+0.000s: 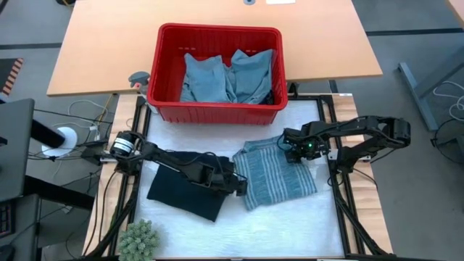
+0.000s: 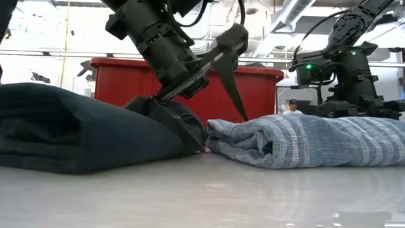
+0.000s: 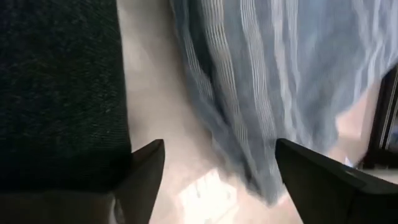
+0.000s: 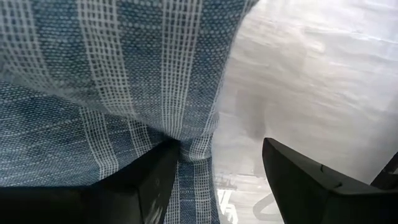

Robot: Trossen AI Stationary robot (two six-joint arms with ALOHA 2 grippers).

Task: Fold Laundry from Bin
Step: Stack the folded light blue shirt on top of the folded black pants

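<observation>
High view shows the striped cloth (image 1: pixel 279 174) folded on the table beside the dark cloth (image 1: pixel 181 190), more laundry waiting in the bin (image 1: pixel 217 112). Left gripper (image 1: pixel 241 185) gapes wide between them; right gripper (image 1: pixel 296 147), also spread, sits at the stripe's far corner, probably squaring it.

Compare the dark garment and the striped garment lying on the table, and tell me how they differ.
The dark garment is plain navy-black; the striped garment is grey-blue with pale stripes. The dark garment lies on the left arm's side, the striped garment on the right arm's side. The open left gripper sits between them at the dark garment's edge; the open right gripper is at the striped garment's far corner. Both lie folded on the table, outside the bin.
</observation>
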